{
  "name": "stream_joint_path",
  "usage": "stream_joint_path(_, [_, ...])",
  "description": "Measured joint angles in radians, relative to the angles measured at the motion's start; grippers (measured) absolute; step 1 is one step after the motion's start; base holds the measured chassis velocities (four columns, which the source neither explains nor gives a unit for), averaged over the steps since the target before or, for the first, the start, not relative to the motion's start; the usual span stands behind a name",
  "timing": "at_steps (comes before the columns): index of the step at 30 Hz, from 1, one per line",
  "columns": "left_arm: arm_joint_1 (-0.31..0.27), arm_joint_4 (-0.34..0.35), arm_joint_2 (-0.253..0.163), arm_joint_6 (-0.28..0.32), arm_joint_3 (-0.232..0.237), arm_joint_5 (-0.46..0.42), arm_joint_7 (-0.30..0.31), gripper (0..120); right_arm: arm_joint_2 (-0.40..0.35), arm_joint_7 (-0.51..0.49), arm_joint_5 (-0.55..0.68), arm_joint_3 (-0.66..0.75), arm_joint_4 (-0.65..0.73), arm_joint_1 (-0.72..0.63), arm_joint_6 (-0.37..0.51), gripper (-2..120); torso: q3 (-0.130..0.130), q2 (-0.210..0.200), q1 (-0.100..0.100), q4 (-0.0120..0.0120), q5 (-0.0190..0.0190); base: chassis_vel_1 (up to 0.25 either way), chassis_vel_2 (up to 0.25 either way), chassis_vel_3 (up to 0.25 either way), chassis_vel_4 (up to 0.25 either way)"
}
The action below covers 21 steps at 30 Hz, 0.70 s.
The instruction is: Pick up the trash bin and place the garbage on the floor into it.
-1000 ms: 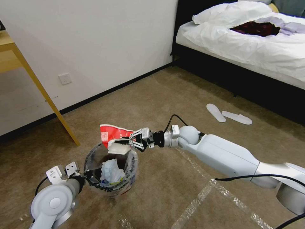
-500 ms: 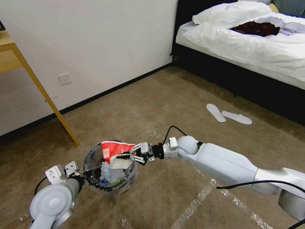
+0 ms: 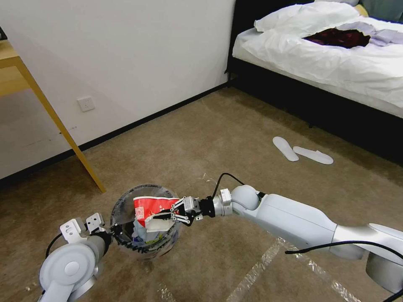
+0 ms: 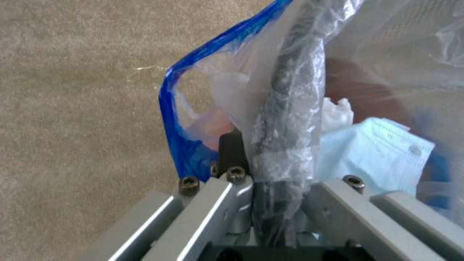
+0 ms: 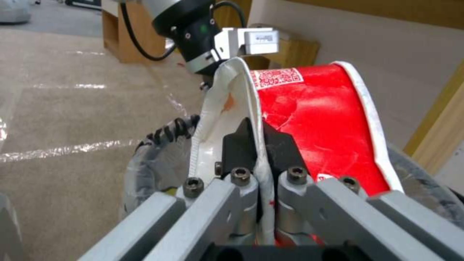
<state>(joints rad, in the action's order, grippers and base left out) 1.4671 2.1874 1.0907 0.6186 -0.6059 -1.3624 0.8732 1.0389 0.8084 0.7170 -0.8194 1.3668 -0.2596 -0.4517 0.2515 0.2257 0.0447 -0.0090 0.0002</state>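
While your right gripper (image 3: 168, 214) was holding the crushed red-and-white paper bowl (image 3: 153, 207) above the rim a second ago, it has now come down, so the bowl sits partly inside the mouth of the small round trash bin lined with crinkled clear plastic (image 3: 145, 222). The right wrist view shows the jaws pressed together on the bowl's white folded edge (image 5: 227, 119), so nothing has been released yet.

Your left gripper (image 3: 112, 231) is at the near rim of the bin, and the left wrist view shows it pinching the dark rim and its plastic liner (image 4: 285, 119) (a pale blue face mask (image 4: 372, 152) and white tissue lie inside). The bin appears held just off the beige-brown carpeted floor (image 3: 235, 138), near the yellow wooden leg (image 3: 58, 121).

What this means for you: the bowl looks placed for dropping, and opening the right jaws should let it settle onto the litter below. A small pale scrap (image 3: 205, 178) lies on the carpet beyond the right wrist.
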Motion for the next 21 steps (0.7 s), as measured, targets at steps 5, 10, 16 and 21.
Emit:
stream_joint_path(5, [-0.002, -0.001, 0.001, 0.000, 0.004, 0.002, 0.000, 0, 0.021, 0.005, -0.002, -0.008, -0.024, 0.003, -0.006, 0, 0.000, 0.000, 0.000, 0.0000, 0.0000, 0.000, 0.000, 0.000, 0.000])
stream_joint_path(10, [0.000, -0.001, 0.003, 0.000, 0.005, 0.004, -0.001, 0, 0.046, 0.009, -0.002, -0.016, -0.053, 0.007, -0.018, 0, 0.000, 0.000, 0.000, 0.0001, 0.0000, 0.000, 0.000, 0.000, 0.000])
stream_joint_path(16, [0.004, 0.008, 0.002, 0.001, 0.006, 0.004, -0.003, 0, 0.078, 0.024, -0.001, -0.025, -0.094, 0.020, -0.025, 0, 0.000, 0.000, 0.000, 0.0000, 0.0000, 0.000, 0.000, 0.000, 0.000])
stream_joint_path(21, [0.005, 0.008, 0.002, 0.002, 0.007, 0.005, -0.004, 0, 0.107, 0.026, 0.003, -0.031, -0.115, 0.033, -0.027, 0, 0.000, 0.000, 0.000, 0.0001, -0.0001, 0.000, 0.000, 0.000, 0.000])
